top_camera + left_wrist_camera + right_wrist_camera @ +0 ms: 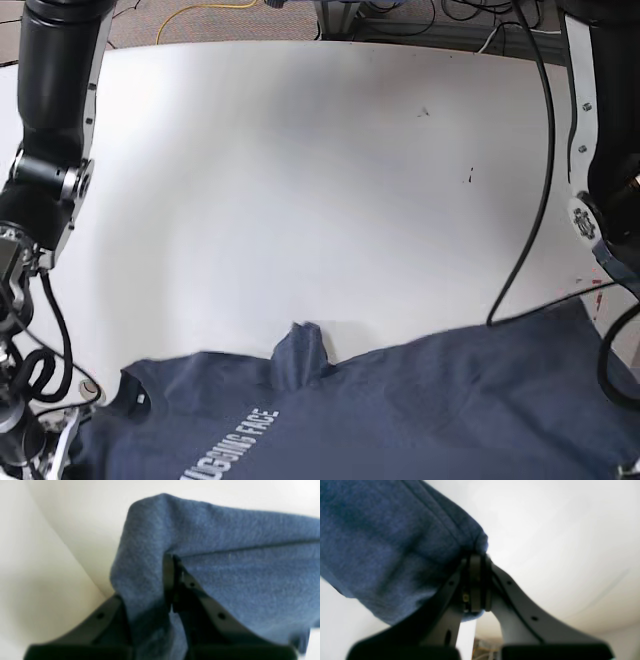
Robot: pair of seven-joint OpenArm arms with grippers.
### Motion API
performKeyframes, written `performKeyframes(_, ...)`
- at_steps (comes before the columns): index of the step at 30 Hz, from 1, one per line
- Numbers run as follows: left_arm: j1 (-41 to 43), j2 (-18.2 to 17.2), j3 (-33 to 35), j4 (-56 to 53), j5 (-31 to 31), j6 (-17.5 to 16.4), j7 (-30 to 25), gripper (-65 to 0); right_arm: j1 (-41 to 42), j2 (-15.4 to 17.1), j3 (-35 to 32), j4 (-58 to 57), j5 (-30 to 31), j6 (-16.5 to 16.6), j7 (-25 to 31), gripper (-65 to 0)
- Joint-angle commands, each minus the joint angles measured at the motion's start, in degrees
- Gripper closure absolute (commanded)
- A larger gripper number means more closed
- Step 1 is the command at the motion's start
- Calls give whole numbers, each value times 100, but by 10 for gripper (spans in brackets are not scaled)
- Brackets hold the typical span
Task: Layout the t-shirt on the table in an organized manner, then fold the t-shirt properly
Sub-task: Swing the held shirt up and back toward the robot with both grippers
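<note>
The t-shirt (400, 420) is held up above the tabletop (300, 180), print up, with one bunched-up flap near the middle. Fabric is pinched tight in the jaws of both the left gripper (172, 562) and right gripper (476, 555). If it's pulled unevenly, wrinkles could get dragged in, or an edge could slip out.

t-shirt (400, 410): lower part cut off by the base view's bottom edge
lettering (228, 448): partly cut off, readable
wrist views: blurred
grippers: outside the base view
table (300, 180): near edge hidden under cloth
</note>
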Motion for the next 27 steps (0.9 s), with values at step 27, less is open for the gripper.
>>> performKeyframes(27, 5544, -111, -1641, 1910, -1427, 66, 166, 0, -5141, -994, 2311, 1545, -245, -60, -179, -2)
